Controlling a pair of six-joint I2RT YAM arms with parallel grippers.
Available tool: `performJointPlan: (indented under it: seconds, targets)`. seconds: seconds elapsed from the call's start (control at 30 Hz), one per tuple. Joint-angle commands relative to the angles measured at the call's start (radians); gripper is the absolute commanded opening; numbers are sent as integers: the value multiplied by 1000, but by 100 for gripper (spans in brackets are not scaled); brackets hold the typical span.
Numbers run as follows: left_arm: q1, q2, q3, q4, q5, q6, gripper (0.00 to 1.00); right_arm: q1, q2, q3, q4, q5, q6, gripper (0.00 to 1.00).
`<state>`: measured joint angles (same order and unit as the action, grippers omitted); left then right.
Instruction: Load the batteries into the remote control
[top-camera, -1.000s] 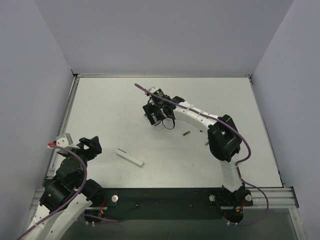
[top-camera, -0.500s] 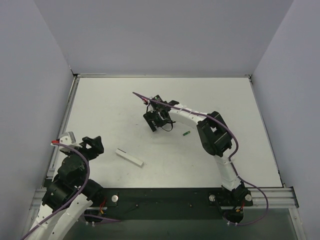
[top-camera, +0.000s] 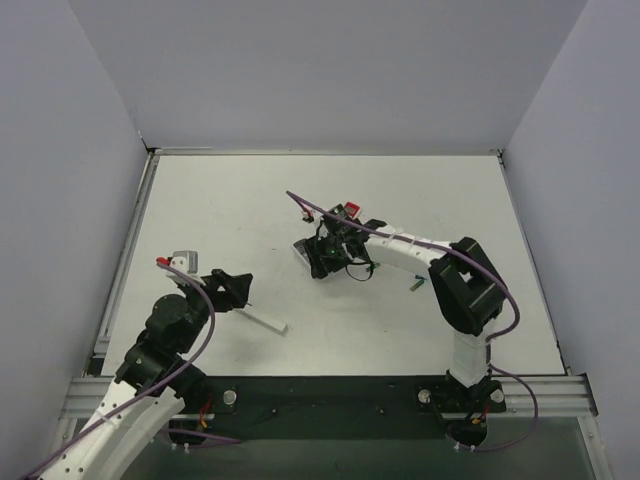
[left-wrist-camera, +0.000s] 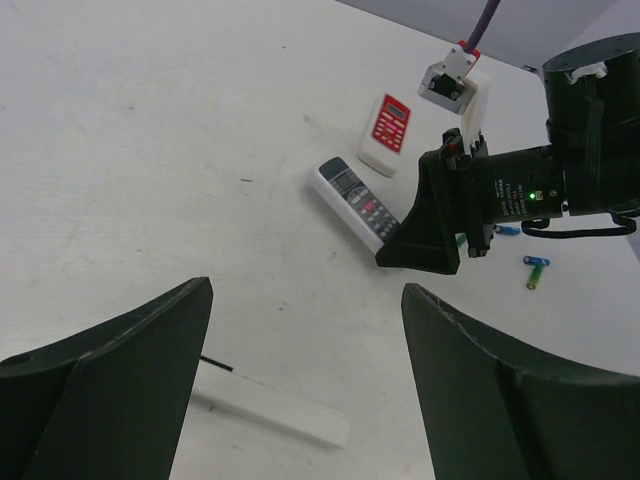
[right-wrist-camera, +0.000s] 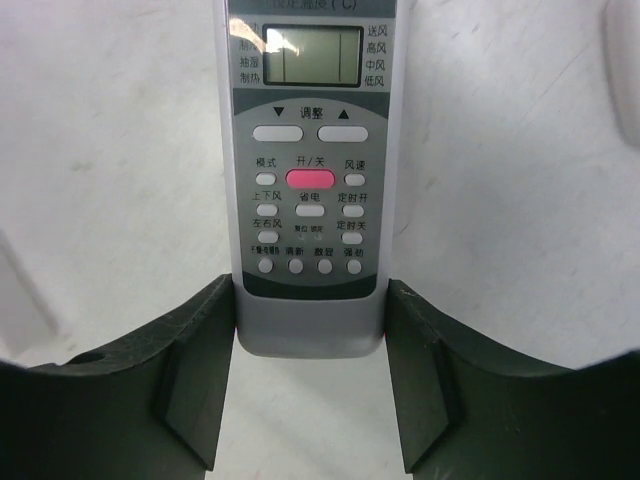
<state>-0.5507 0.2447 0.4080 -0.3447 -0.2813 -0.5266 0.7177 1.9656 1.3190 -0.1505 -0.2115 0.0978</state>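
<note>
A grey remote control (right-wrist-camera: 308, 150) with a screen and a pink button lies face up on the white table. My right gripper (right-wrist-camera: 310, 300) is shut on its lower end, fingers against both sides. The top view shows this gripper (top-camera: 320, 256) at mid table. In the left wrist view the remote (left-wrist-camera: 355, 203) lies beside the right gripper (left-wrist-camera: 440, 215), with a blue battery (left-wrist-camera: 508, 229) and a green and blue one (left-wrist-camera: 535, 270) behind it. A green battery (top-camera: 411, 284) shows in the top view. My left gripper (left-wrist-camera: 307, 290) is open and empty above the table.
A small red and white remote (left-wrist-camera: 385, 133) lies just beyond the grey one. A thin white bar (left-wrist-camera: 270, 410) lies below my left gripper (top-camera: 235, 290), also in the top view (top-camera: 262, 318). Grey walls close the table (top-camera: 200, 200) on three sides.
My left arm has swung right and forward, toward the white bar. My right gripper has shifted a little nearer, staying over the remote.
</note>
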Motion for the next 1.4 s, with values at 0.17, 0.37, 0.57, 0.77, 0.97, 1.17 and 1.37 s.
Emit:
performJointPlan:
  seconds: [0.17,0.37,0.57,0.77,0.97,1.17,1.37]
  targets:
    - [8,247,-81,666,366,-94,95,2,-474,-324,378,-385,274,14]
    - [8,422,-77,949,470,-159,96,26,-603,-432,546,-512,398,14]
    - [8,539,-77,1130,527,-266,96,58,-678,-501,650,-569,460,14]
    - [9,553,-127,1208,461,-403,95,60,-731,-561,774,-569,542,14]
    - [9,554,-147,1273,510,-493,95,65,-725,-564,854,-611,592,14]
    - [11,573,-170,1386,537,-570,91,66,-695,-567,953,-667,661,14]
    - [12,567,-181,1434,576,-630,87,66,-677,-575,1017,-698,712,15]
